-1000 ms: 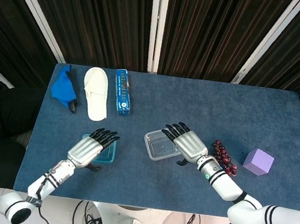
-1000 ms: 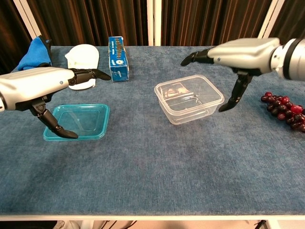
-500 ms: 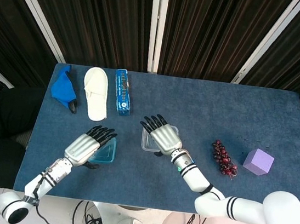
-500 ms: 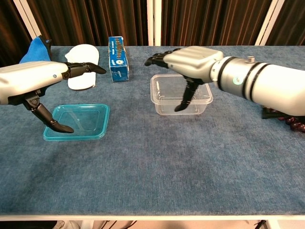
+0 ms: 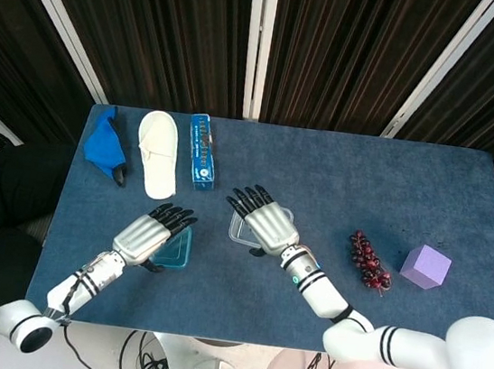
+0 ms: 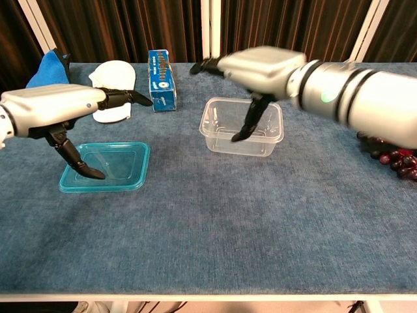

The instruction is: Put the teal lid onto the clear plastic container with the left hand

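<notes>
The teal lid (image 6: pixel 107 167) lies flat on the blue table at the front left, also seen as the lid (image 5: pixel 176 250) from above. My left hand (image 6: pixel 57 109) hovers over its left part with fingers stretched out; the thumb points down over the lid. From above, the left hand (image 5: pixel 150 235) covers much of the lid. The clear plastic container (image 6: pixel 242 127) stands upright right of the lid. My right hand (image 6: pixel 260 68) is spread above it with the thumb over its front rim. In the head view the right hand (image 5: pixel 264 222) hides most of the container (image 5: pixel 239 232).
At the back left lie a blue cloth (image 5: pixel 104 143), a white slipper (image 5: pixel 158 153) and a blue box (image 5: pixel 201 149). A bunch of dark red grapes (image 5: pixel 369 260) and a purple cube (image 5: pixel 425 265) sit to the right of the container.
My right hand swept left over the container, and the container shifted left and turned with it. The left hand stayed over the teal lid, its thumb shifting slightly.
</notes>
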`<state>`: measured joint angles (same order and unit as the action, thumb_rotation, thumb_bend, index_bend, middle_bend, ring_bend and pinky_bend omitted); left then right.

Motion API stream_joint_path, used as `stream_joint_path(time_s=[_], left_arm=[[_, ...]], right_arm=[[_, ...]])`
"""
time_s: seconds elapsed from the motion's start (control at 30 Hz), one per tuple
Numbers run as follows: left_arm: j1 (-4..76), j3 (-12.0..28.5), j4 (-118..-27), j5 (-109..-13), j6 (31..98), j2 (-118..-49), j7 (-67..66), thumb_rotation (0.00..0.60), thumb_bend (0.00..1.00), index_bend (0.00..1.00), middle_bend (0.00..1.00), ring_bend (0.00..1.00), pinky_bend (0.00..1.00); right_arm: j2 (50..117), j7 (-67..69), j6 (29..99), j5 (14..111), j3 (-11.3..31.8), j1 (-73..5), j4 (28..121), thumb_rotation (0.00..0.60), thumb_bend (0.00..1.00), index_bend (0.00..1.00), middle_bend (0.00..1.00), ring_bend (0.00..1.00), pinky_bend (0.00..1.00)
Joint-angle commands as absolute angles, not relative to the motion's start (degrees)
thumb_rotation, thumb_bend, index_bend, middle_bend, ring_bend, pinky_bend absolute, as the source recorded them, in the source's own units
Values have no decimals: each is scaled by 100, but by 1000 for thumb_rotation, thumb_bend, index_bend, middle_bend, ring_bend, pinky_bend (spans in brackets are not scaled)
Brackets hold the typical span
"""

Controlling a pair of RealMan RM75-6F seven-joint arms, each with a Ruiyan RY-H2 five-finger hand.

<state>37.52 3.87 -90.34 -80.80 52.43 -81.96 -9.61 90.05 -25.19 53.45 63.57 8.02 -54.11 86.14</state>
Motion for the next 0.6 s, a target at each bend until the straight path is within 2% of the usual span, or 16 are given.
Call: stream_joint_path(time_s=[0.03, 0.27, 0.43, 0.6], left_arm=[[3893, 458, -8941, -7626, 4927, -8311, -1169, 600, 0, 24, 12, 0, 0], [3891, 478, -8963, -6730, 4812, -8359, -1707, 600, 0, 119, 106, 0, 0], [3886, 451, -9272, -6084, 4753, -8187, -1930, 600, 0, 112, 106, 0, 0], [3821, 434, -9468, -5850, 4909, -8181, -1912, 600, 0, 106, 105, 0, 0]], right_arm=[[8083, -2162, 6022, 6934, 682, -4866, 9402, 600, 0, 0, 0, 0, 0], [7144, -1885, 6534, 7210, 445, -4208, 9900, 600, 0, 0, 0, 0, 0], [6831, -1602, 6827, 7405, 334, -3817, 9960, 600, 0, 0, 0, 0, 0], [6697, -1372, 6938, 7548, 307, -3593, 9941, 600, 0, 0, 0, 0, 0]])
